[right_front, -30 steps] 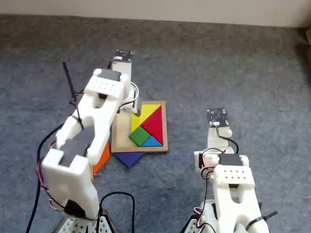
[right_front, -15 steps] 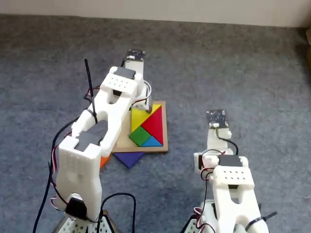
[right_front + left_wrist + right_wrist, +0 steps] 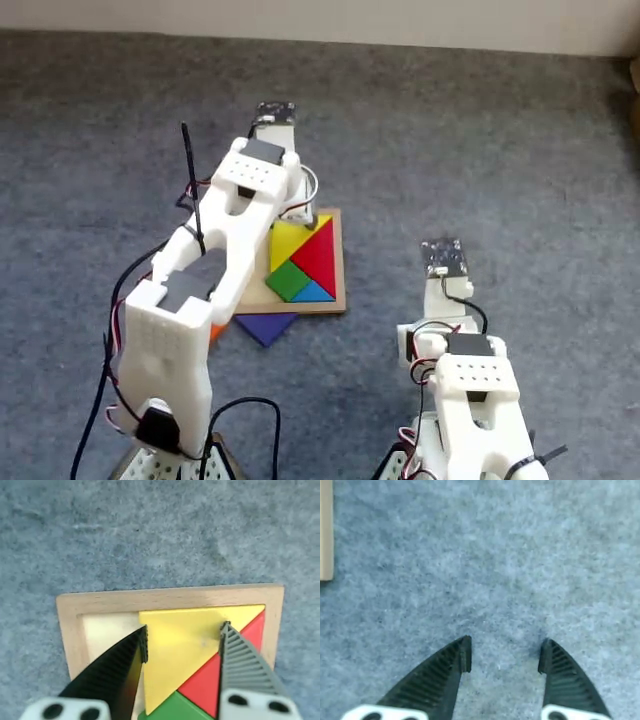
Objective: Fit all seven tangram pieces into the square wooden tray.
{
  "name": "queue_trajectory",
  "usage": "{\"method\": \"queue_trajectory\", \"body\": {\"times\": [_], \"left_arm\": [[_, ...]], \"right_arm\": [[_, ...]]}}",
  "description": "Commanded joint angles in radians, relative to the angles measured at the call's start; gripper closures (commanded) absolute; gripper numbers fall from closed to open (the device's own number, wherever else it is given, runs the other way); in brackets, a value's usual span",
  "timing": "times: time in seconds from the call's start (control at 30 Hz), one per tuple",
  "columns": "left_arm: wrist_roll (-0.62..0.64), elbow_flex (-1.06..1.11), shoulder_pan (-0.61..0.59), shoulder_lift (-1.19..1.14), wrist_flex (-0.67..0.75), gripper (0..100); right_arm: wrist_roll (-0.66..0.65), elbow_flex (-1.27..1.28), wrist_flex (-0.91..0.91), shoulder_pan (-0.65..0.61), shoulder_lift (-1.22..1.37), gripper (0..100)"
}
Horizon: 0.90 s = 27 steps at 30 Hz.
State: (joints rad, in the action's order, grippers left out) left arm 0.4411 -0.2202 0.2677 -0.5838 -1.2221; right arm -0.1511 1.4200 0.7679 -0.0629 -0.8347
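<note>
Over the last second the left arm has swung across from the side of the tray, and the left hand now hangs over the square wooden tray at its end farthest from the arm's base. The hand is open and carries nothing. The yellow triangle lies directly beneath it. One fingertip sits over that piece's edge beside the bare slot, and the other over the seam between yellow and the red triangle. Whether the tips touch the pieces cannot be told.

The pieces themselves have not shifted. The green piece lies back from the hand, toward the wrist, and the blue piece lies beyond it in the tray's near corner. Two pieces are still out on the desk, well behind the hand, by the tray's near edge. These are the purple triangle, touching or just beside the rim, and an orange piece mostly hidden under the arm.

The right hand has drawn back a little toward its base. It hangs open and empty over bare desk, with the tray off to its side.

The move looks like a positioning step rather than a delivery. With empty fingers straddling the yellow triangle, the hand seems set to nudge or re-seat that piece beside the bare slot. The tray is roughly half filled, and the purple and orange pieces still need fetching.
</note>
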Motion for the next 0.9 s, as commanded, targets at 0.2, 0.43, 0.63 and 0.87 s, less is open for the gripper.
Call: {"method": "queue_trajectory", "body": {"times": [0.2,0.43,0.63,0.87], "left_arm": [[-0.002,-0.13,0.053,0.041,-0.158,77],[-0.009,-0.182,-0.076,0.111,-0.275,84],[-0.216,-0.171,-0.16,0.13,-0.292,100],[-0.222,-0.148,-0.162,0.012,-0.238,99]], "right_arm": [[-0.011,0.004,-0.021,0.012,-0.004,78.2],[-0.011,0.004,-0.021,0.012,-0.004,78.2],[-0.011,0.004,-0.021,0.01,-0.004,78.2],[-0.011,0.004,-0.021,0.01,-0.004,78.2]]}}
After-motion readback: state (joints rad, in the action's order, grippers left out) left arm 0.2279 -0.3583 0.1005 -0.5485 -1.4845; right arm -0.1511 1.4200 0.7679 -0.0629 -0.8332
